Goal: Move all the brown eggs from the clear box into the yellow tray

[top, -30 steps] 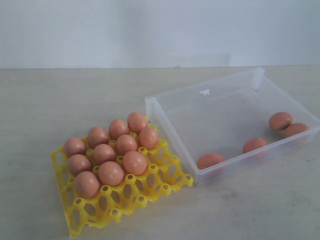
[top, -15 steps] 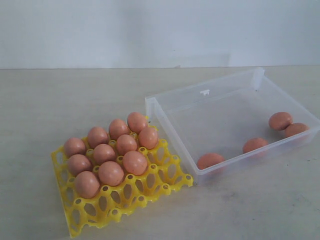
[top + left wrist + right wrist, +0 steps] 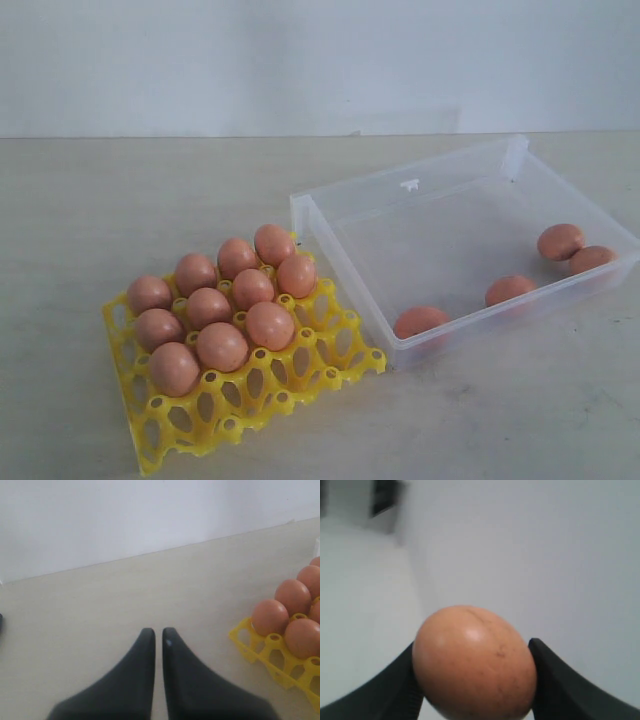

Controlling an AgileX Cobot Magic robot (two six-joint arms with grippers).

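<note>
The yellow tray lies at the front left, with several brown eggs seated in its rear and left cups. To its right the clear box holds several more brown eggs, one at the near wall and others toward its right end. Neither arm shows in the exterior view. My right gripper is shut on a brown egg, held up in front of a pale wall. My left gripper is shut and empty, low over bare table beside the yellow tray's corner and its eggs.
A pale tabletop runs back to a white wall. The tray's front and right cups stand open. A dark object shows blurred at the edge of the right wrist view.
</note>
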